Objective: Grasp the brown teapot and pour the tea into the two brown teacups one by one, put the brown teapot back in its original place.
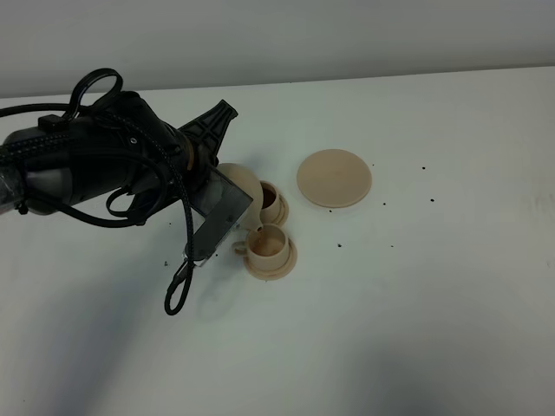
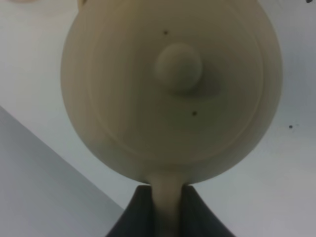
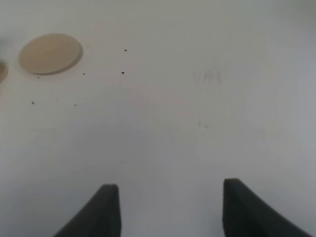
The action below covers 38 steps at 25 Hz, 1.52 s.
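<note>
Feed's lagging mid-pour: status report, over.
Left hand shut on round tan ceramic teapot, tilted by two small tan teacups. Right hand open, empty. Wide flat tan saucer bare, nothing in the way.

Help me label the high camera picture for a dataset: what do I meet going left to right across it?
left arm → brown teapot → near teacup and far teacup, one behind the other on their saucers, so neither comes first → large saucer

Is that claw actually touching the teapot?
Touching. The left wrist view shows the left gripper clamped on the handle of the brown teapot, with no gap.
</note>
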Tool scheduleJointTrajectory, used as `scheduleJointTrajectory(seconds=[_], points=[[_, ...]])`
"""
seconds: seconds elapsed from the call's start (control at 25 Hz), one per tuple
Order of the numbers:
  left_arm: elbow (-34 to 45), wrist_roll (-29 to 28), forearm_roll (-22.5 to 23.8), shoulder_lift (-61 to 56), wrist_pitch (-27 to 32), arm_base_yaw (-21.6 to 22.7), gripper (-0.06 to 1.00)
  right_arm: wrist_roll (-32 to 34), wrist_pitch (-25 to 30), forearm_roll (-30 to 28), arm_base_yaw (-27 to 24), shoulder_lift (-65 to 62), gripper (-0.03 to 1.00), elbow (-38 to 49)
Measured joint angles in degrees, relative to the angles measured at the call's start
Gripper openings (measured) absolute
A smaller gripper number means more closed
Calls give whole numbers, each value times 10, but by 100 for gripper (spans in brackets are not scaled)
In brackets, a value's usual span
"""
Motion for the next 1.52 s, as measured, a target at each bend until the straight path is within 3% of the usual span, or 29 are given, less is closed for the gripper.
scheduleJointTrajectory(seconds=[0.8, 1.52], points=[[0, 2, 65, 1, -4, -14, 15, 0, 0, 0, 0, 0, 49, 0], [0, 4, 79, 1, -33, -15, 15, 0, 0, 0, 0, 0, 49, 0]])
